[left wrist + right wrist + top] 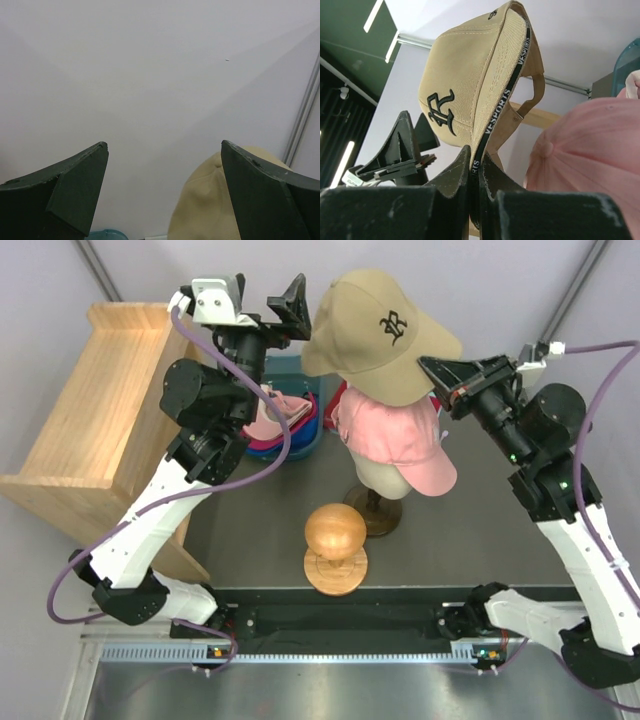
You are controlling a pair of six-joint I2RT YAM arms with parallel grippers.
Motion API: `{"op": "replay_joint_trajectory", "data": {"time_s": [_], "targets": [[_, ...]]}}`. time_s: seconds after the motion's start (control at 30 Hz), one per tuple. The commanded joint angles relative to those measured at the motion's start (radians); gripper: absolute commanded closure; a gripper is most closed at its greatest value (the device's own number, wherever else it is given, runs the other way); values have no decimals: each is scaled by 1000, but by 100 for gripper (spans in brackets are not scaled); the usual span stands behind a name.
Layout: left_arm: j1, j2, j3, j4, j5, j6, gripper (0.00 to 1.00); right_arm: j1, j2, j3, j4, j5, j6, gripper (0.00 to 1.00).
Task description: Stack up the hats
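Pinching the black-lettered tan cap point(365, 305), right gripper point(476, 159) clenches; left gripper point(165, 144) gapes.

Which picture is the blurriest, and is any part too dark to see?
Left wrist view: mostly blank pale wall, the left hand dark and soft-edged. Right wrist view: the tan hat is sharp, the pink hat softer, the left side dark with bright strip lights. Top view: evenly lit, sharp.

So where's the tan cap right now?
In the overhead view the tan cap hangs at back centre, just over the pink cap, its rim pinched by the right claw.
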Motion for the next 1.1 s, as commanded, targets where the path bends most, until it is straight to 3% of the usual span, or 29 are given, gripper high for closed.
{"op": "replay_joint_trajectory", "data": {"time_s": [0.0, 0.3, 0.73, 1.07], "targets": [[-3, -32, -9, 28, -15, 48, 2, -6, -83, -11, -86, 54, 71, 100], [-1, -32, -17, 34, -10, 51, 2, -6, -184, -161, -186, 54, 157, 100], [-1, -21, -23, 33, 1, 45, 2, -4, -261, -163, -390, 78, 178, 100], [-1, -37, -40, 23, -13, 41, 2, -4, -316, -282, -410, 68, 207, 100]]}}
